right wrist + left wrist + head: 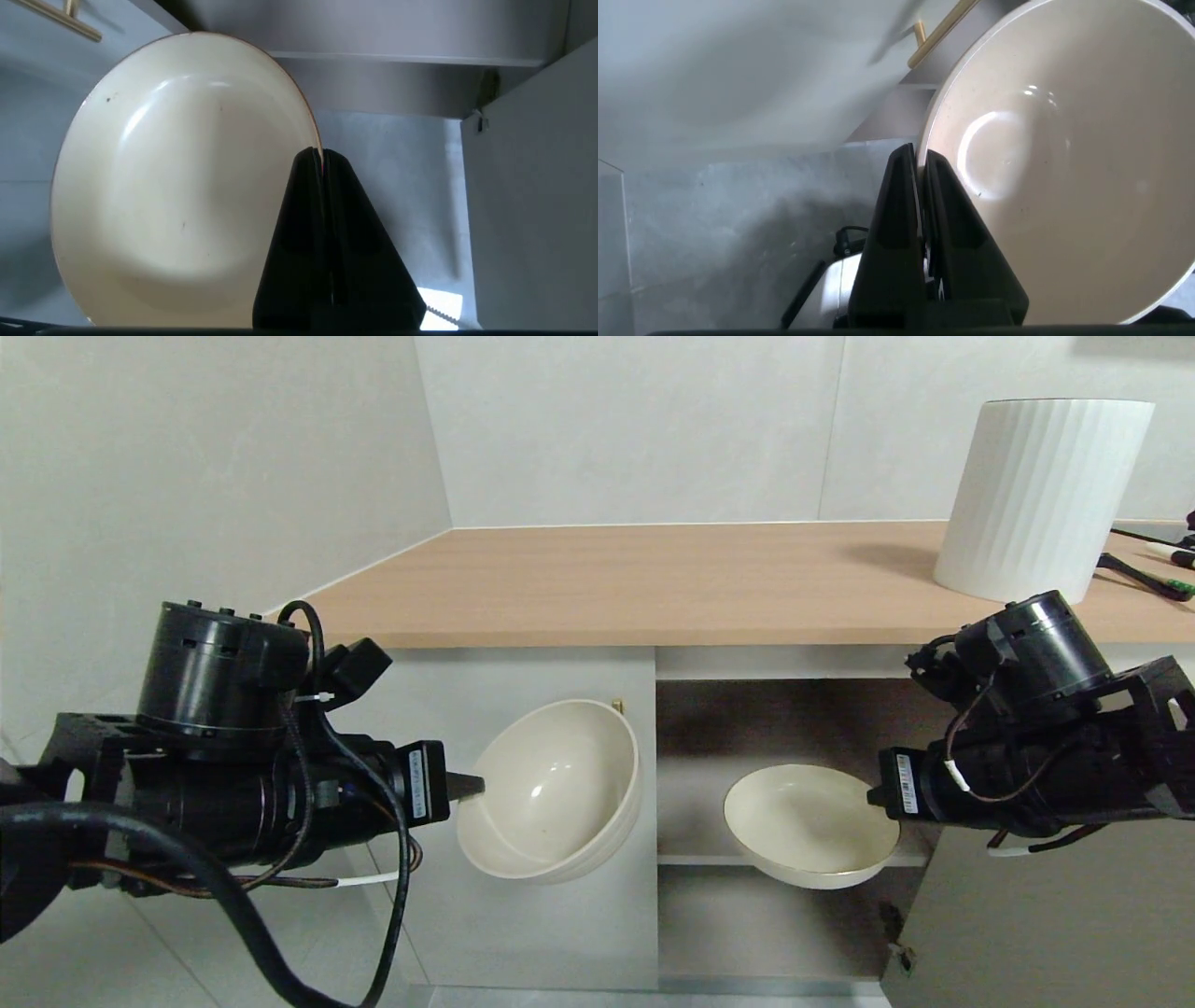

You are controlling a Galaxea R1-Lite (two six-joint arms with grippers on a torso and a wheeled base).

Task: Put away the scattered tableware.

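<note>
You have the left gripper (467, 786) clamped on the bowl (551, 793) rim, held before the closed door (560, 672), and the right gripper (876, 795) clamped on the plate (808, 821) rim at the open cabinet (747, 719).

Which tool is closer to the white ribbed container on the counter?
Right. The right tool, gripping the shallow dish, is below the container; the left tool, gripping the deep bowl, is farther left.
</note>
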